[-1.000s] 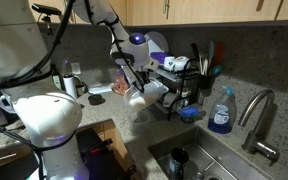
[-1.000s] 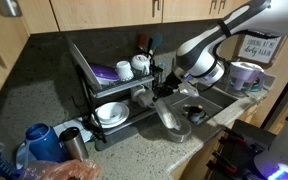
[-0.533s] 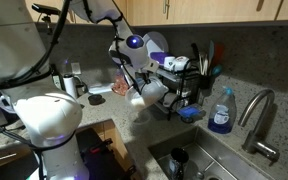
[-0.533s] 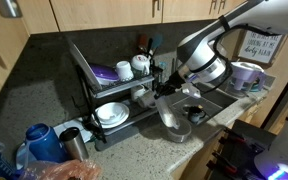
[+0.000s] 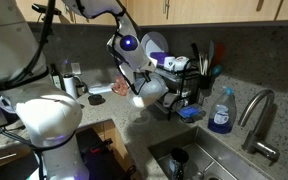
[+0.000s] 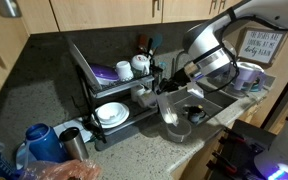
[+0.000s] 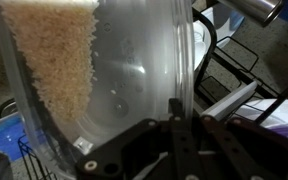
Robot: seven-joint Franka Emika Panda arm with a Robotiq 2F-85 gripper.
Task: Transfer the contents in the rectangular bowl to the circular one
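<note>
My gripper [image 6: 176, 88] is shut on the rim of the rectangular bowl [image 6: 172, 104], a translucent whitish container held tilted above the counter in front of the dish rack. It also shows in an exterior view [image 5: 150, 88] under the gripper [image 5: 137, 80]. In the wrist view the rectangular bowl [image 7: 124, 70] fills the left side, with pale grains [image 7: 59, 50] piled against its upper left wall, and the fingers [image 7: 174, 108] pinch its edge. The circular bowl [image 6: 194, 113] sits on the counter just beside and below the held container.
A black dish rack [image 6: 89, 85] holds white bowls [image 6: 111, 113], a purple plate [image 6: 104, 72] and cups. A reddish plastic bag [image 5: 120, 88] lies behind the arm. A blue soap bottle [image 5: 220, 112], a faucet [image 5: 256, 115] and a sink [image 5: 199, 160] are nearby.
The gripper has lifted the rectangular bowl a little higher above the counter and tilted it more steeply; the arm has risen.
</note>
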